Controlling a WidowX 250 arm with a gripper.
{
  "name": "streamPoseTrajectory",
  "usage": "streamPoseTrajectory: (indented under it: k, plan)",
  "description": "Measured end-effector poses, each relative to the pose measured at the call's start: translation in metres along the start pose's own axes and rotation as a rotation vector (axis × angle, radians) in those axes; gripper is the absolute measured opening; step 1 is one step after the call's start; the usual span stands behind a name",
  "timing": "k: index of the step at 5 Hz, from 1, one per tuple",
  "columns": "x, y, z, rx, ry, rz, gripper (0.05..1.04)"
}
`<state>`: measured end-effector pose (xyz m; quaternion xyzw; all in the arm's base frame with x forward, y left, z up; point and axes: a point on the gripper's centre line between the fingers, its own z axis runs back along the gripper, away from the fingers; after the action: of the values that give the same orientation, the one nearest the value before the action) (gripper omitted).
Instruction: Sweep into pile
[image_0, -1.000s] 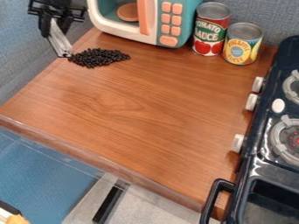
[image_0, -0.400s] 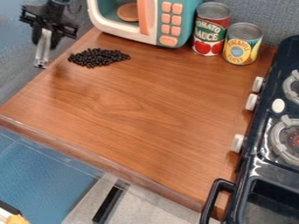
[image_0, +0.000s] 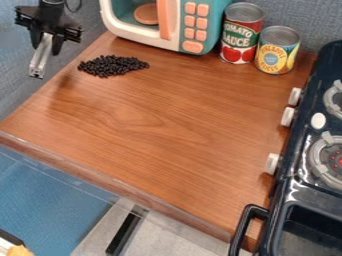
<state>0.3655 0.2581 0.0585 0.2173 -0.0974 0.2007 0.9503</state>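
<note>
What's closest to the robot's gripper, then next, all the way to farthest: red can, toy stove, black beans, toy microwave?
Starting from the gripper, upper left:
1. Black beans, on the left
2. Toy microwave, at the back
3. Red can, back right
4. Toy stove, far right

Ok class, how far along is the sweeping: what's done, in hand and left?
Done, it seems: the black beans lie gathered in one low heap on the counter. In hand: the tool holds a pale strip, clear of the beans. Left, perhaps: tidying the heap's tapering end nearer the cans.
</note>
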Motion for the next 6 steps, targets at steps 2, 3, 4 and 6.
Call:
streamPoseTrajectory:
  k: [2, 3, 4, 6]
  plan:
    - [0.01, 0.0, 0.01, -0.044, -0.126, -0.092, 0.389]
    - [0.01, -0.003, 0.011, -0.05, -0.13, -0.108, 0.389]
    - [0.022, -0.004, 0.02, -0.047, -0.165, -0.119, 0.388]
    - [0.024, -0.025, 0.012, -0.05, -0.143, -0.155, 0.388]
